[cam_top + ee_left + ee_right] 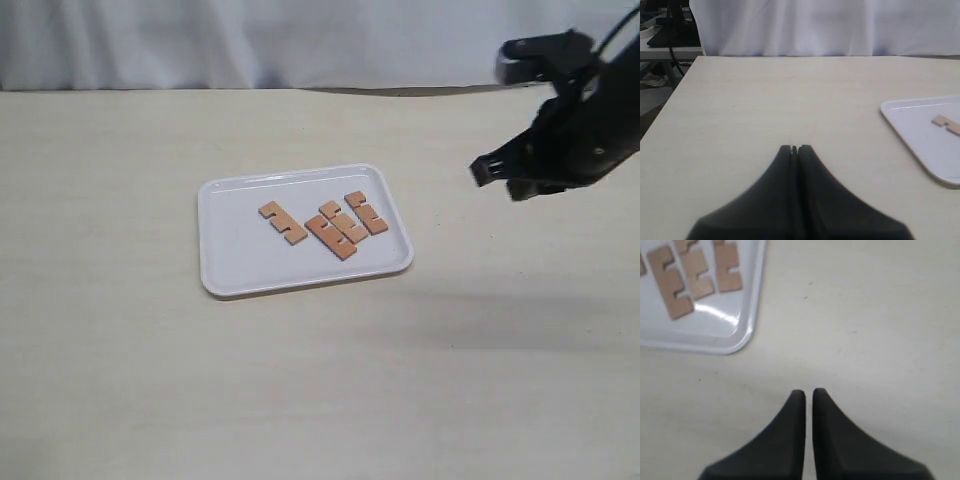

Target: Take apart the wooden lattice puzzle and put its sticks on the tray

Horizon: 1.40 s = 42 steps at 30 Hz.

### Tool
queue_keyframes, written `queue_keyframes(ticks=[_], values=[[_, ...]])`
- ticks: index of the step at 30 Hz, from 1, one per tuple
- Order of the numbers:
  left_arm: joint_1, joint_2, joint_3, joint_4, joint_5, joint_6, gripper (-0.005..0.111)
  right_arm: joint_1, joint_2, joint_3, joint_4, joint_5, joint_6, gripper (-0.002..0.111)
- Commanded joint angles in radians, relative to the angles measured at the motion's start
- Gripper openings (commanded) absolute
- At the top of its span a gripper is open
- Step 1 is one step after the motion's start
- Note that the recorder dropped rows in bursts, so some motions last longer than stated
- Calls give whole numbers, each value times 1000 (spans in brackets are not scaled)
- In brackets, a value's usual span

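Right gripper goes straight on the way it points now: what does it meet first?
Probably just bare table: nothing lies directly ahead of the right gripper. The tray with the sticks sits off to the side of that line, though depth is unclear.

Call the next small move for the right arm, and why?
Probably just pull the right gripper back to rest. All four sticks lie separate on the tray, none interlocked, and the jaws are closed on nothing off to the tray's side, so nothing seems left to grasp.
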State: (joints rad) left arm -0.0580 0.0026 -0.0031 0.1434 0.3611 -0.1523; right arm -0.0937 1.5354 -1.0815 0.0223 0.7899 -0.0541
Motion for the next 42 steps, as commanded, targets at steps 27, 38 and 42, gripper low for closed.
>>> queue_keyframes(ticks=[27, 38, 42], values=[[-8, -3, 3, 2, -6, 1, 0, -9, -1293, 715, -292, -767, 393, 5], [-8, -3, 3, 2, -8, 1, 0, -9, -1535, 697, -292, -594, 409, 5], [-8, -3, 3, 2, -8, 1, 0, -9, -1535, 700, -253, -567, 409, 5]])
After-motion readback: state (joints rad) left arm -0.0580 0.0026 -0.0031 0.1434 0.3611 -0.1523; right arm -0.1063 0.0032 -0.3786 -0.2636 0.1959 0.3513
